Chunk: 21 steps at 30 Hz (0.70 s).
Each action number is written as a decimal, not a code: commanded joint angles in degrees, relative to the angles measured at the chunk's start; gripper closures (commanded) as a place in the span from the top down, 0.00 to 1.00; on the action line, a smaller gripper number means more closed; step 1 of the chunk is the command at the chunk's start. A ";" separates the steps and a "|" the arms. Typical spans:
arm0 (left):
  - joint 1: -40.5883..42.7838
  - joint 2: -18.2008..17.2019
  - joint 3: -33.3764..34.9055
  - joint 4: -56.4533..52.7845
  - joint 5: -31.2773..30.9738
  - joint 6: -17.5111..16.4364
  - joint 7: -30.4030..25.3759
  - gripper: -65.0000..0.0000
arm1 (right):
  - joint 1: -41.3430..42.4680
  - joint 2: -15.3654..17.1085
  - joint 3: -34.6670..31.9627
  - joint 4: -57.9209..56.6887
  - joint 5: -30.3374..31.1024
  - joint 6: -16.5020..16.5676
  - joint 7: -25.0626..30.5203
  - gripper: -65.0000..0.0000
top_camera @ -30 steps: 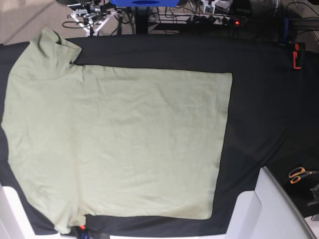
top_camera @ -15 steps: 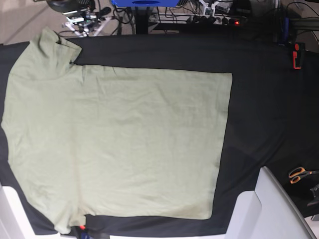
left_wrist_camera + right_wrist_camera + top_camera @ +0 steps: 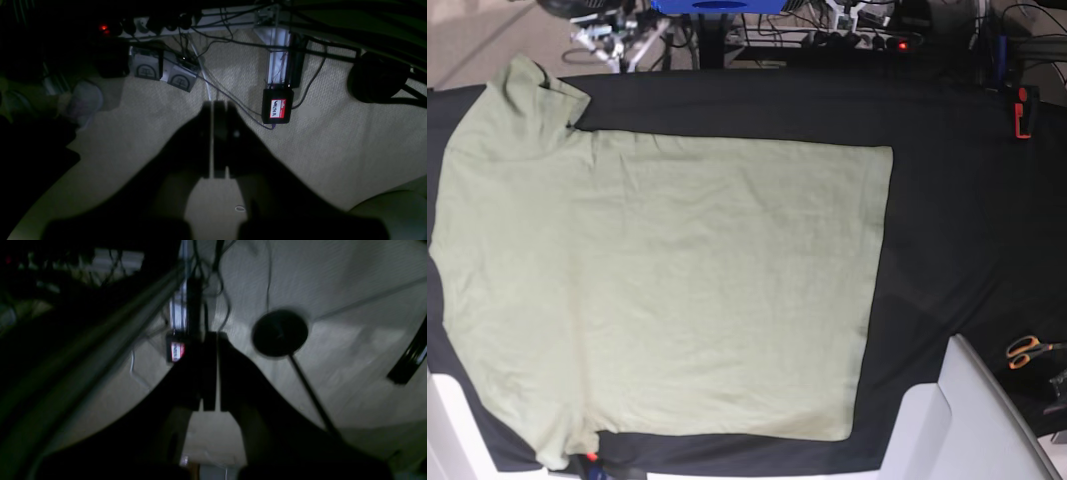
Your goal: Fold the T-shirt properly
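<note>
The pale sage-green T-shirt [image 3: 662, 285] lies spread flat on the large black cloth [image 3: 957, 200] in the base view. Its sleeves are at the left and its straight hem is at the right. Neither gripper shows over the table there. In the left wrist view my left gripper [image 3: 215, 104] is shut with nothing between its fingers, hanging over beige carpet. My right gripper [image 3: 210, 336] in the right wrist view is also shut and empty, over the floor and blurred. No shirt appears in either wrist view.
Orange-handled scissors [image 3: 1025, 350] lie at the right edge and a red clamp [image 3: 1023, 112] at the far right. White arm housings [image 3: 972, 420] stand at the front corners. Cables and a power strip [image 3: 882, 42] sit behind the table. A black labelled box [image 3: 277, 108] lies on the carpet.
The T-shirt has not moved. My right gripper at the top left edge of the base view has shifted a little.
</note>
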 commanded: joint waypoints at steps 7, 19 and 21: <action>0.62 -0.29 0.17 -0.12 0.27 0.27 -0.06 0.00 | -3.42 0.10 0.17 0.54 0.20 -0.01 4.18 0.00; 0.62 -0.38 0.17 -0.21 0.36 0.27 0.02 0.00 | -6.67 0.10 0.08 0.63 0.20 -0.01 4.71 0.00; 0.62 -0.38 0.17 -0.21 0.36 0.27 -0.06 0.00 | -6.67 0.46 -0.01 0.63 0.20 -0.01 4.71 0.00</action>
